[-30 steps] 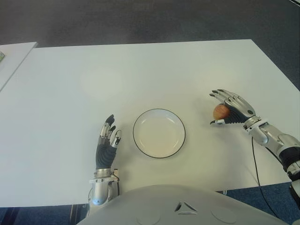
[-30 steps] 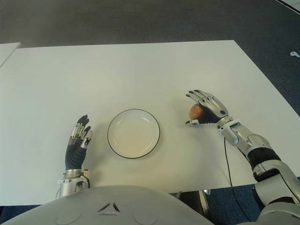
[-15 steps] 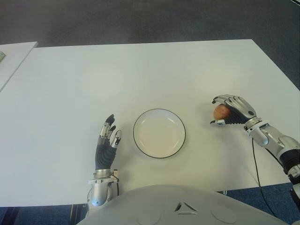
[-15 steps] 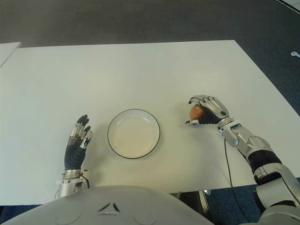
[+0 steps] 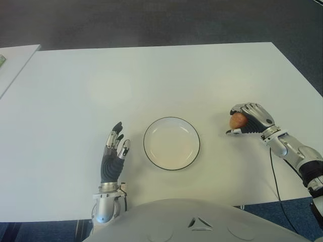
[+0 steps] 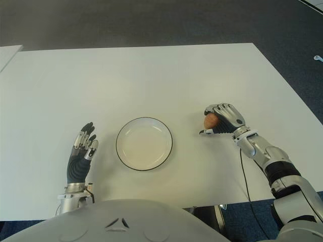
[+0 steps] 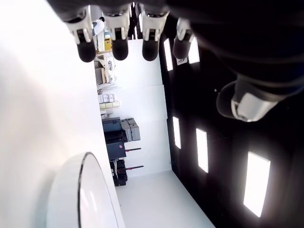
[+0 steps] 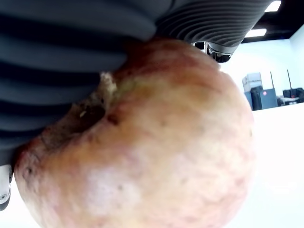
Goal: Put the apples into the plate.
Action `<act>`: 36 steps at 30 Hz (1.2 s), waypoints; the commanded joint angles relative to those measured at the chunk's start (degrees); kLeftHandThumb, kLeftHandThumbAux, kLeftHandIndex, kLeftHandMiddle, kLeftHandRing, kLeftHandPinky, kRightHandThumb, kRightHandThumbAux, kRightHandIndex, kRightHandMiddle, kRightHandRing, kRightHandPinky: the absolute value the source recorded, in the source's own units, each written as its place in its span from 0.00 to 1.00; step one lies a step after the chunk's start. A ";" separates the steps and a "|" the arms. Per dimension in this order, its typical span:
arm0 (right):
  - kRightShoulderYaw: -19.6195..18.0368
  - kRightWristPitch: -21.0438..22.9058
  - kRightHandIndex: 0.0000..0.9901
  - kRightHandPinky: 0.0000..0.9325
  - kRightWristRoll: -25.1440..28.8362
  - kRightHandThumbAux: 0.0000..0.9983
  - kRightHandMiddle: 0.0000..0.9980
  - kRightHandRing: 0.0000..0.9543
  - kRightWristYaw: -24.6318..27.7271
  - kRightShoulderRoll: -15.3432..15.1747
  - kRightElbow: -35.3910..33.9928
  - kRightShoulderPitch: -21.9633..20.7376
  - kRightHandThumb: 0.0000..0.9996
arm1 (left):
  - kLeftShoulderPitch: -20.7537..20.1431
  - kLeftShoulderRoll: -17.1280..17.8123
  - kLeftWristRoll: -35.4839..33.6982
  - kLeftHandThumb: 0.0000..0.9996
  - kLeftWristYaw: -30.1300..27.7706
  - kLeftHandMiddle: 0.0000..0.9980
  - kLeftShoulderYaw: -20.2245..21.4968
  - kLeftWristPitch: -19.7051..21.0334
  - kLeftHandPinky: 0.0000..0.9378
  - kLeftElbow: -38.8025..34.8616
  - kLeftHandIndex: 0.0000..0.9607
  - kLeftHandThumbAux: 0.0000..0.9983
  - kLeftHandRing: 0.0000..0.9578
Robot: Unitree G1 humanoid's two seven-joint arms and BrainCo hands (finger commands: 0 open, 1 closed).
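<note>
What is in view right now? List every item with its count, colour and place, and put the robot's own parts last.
apple: one, red and yellow, gripped in the right robot hand, to the right of the plate.
plate: one, white with a dark rim, nothing in it, near the front middle of the table.
table: one, white, fills most of both eye views.
second table: one, white, only a corner shows at the far left.
floor: dark carpet beyond the table.
cable: one, dark, runs below the right forearm.
left robot hand: one, black and silver, fingers extended, holds nothing, left of the plate.
right robot hand: one, silver and black, curled around the apple.
</note>
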 commanded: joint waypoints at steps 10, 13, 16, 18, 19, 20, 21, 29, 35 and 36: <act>-0.41 -1.59 0.44 0.88 -0.93 0.71 0.84 0.86 -0.25 3.49 3.17 3.04 0.72 | 1.27 1.02 0.51 0.00 -0.69 0.00 0.29 1.64 0.00 -1.51 0.00 0.41 0.00; -0.53 -1.55 0.44 0.90 -0.67 0.71 0.86 0.88 0.35 3.83 3.82 2.74 0.72 | 1.49 1.09 0.31 0.00 -0.77 0.00 0.30 2.02 0.00 -2.02 0.00 0.40 0.00; -0.63 -1.79 0.44 0.92 -0.55 0.71 0.88 0.89 0.90 3.98 4.27 2.54 0.72 | 1.58 1.11 0.05 0.00 -0.83 0.00 0.35 2.26 0.00 -2.23 0.00 0.40 0.00; -0.72 -2.00 0.44 0.92 -0.39 0.71 0.89 0.90 1.24 4.06 4.50 2.44 0.72 | 1.78 1.14 -0.11 0.00 -0.88 0.00 0.42 2.21 0.00 -2.43 0.00 0.40 0.00; -0.78 -2.09 0.44 0.92 -0.31 0.71 0.89 0.90 1.36 4.10 4.56 2.42 0.72 | 1.91 1.18 -0.18 0.00 -0.91 0.00 0.46 2.15 0.00 -2.55 0.00 0.40 0.00; -0.85 -2.17 0.44 0.92 -0.21 0.71 0.89 0.90 1.49 4.14 4.64 2.41 0.72 | 2.02 1.21 -0.19 0.00 -0.94 0.00 0.53 2.08 0.00 -2.66 0.00 0.40 0.00; -0.91 -2.21 0.44 0.93 -0.15 0.71 0.90 0.91 1.59 4.17 4.64 2.43 0.73 | 2.11 1.25 -0.22 0.00 -0.97 0.00 0.58 2.04 0.00 -2.75 0.00 0.40 0.00; -1.52 -2.74 0.44 0.92 0.73 0.71 0.88 0.90 2.60 4.70 5.37 2.15 0.73 | 2.31 1.48 0.12 0.00 -0.94 0.01 0.85 1.45 0.00 -2.94 0.01 0.42 0.00; -1.82 -3.06 0.44 0.92 1.01 0.71 0.88 0.91 3.14 4.94 5.63 2.02 0.73 | 2.31 1.77 -0.02 0.00 -1.12 0.01 0.94 1.38 0.00 -2.99 0.01 0.43 0.00; -1.86 -2.98 0.44 0.92 1.03 0.71 0.88 0.91 3.32 4.97 5.65 1.96 0.73 | 2.33 1.79 0.00 0.00 -1.11 0.01 0.95 1.49 0.00 -3.15 0.01 0.43 0.00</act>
